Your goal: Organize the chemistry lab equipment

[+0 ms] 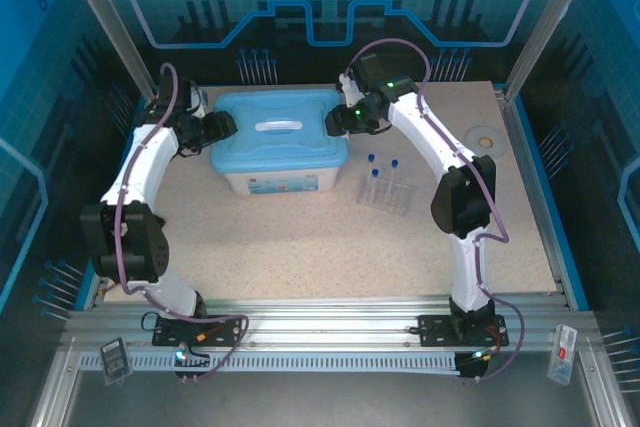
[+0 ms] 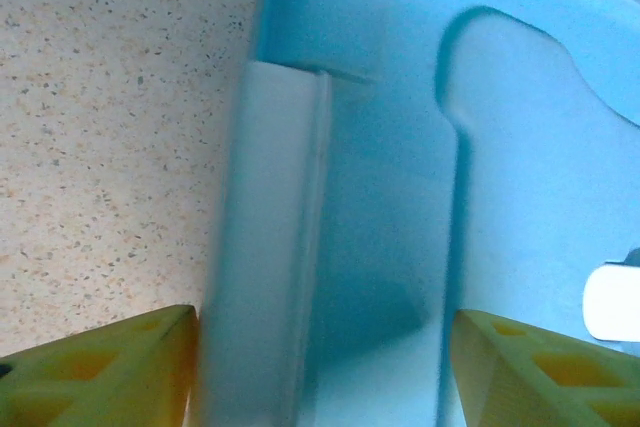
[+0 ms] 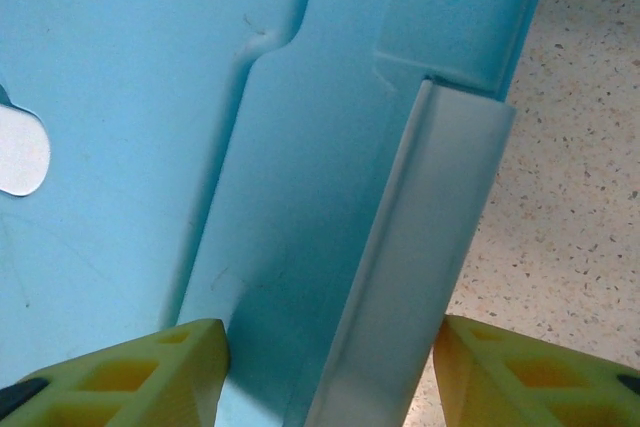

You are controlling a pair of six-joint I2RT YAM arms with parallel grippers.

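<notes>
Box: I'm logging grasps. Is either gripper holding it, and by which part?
Nothing is held. Open left gripper straddles the box's left latch; open right gripper, its right latch.

The box lid [image 1: 280,112] is sky blue over a milky white tub [image 1: 240,179], with pale grey latches [image 2: 270,247]. The counter [image 1: 300,247] is beige with dark speckles. The clear tubes [image 1: 383,185] have blue caps. The fingers [image 2: 100,372] are yellow, and the arms [image 1: 142,159] are white with black joints.
</notes>
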